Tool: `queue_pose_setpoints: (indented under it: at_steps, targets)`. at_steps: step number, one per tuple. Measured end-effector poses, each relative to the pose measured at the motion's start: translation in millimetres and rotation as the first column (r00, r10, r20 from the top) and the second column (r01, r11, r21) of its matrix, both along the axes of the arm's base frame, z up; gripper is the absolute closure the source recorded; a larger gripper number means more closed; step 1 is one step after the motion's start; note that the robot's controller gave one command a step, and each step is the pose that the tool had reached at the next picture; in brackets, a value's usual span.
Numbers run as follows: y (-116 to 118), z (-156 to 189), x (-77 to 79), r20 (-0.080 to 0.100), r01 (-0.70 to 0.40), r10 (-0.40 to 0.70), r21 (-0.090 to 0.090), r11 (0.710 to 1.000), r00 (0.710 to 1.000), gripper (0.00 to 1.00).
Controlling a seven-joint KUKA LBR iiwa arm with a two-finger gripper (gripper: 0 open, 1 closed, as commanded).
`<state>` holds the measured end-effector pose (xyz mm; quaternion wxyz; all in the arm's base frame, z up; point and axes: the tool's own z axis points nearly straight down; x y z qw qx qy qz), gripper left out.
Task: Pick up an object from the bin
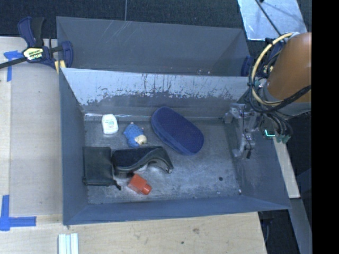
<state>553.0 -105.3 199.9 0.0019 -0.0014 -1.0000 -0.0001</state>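
At right wall: fingers, state unclear | blue oval case nearest, apart

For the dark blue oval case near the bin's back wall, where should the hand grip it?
Probably across its narrow middle, from straight above: the dark blue oval case lies flat, slanting from upper left to lower right, with bare bin floor along both long sides.

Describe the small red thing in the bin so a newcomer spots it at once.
In the grey metal bin, go to the left half of the floor, where a flat black pouch and a black curved tool lie side by side. Just in front of the tool, nearest the front wall, sits a small red-orange block. It is the only red thing; its neighbours are black.
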Motion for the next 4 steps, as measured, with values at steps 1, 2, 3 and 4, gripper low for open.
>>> queue_pose_setpoints:
  at_steps: [1,2,3,4]
  targets:
    - [35,-130,23.4,0.006,-0.155,0.155,0.000,0.988,0.988,0.00]
    - [84,-129,46.3,0.012,-0.152,0.152,0.000,0.988,0.988,0.00]
    - [81,-128,34.2,0.011,-0.176,0.176,-0.002,0.984,0.984,0.00]
    - [150,-128,37.6,0.016,-0.237,0.237,0.000,0.972,0.971,0.00]
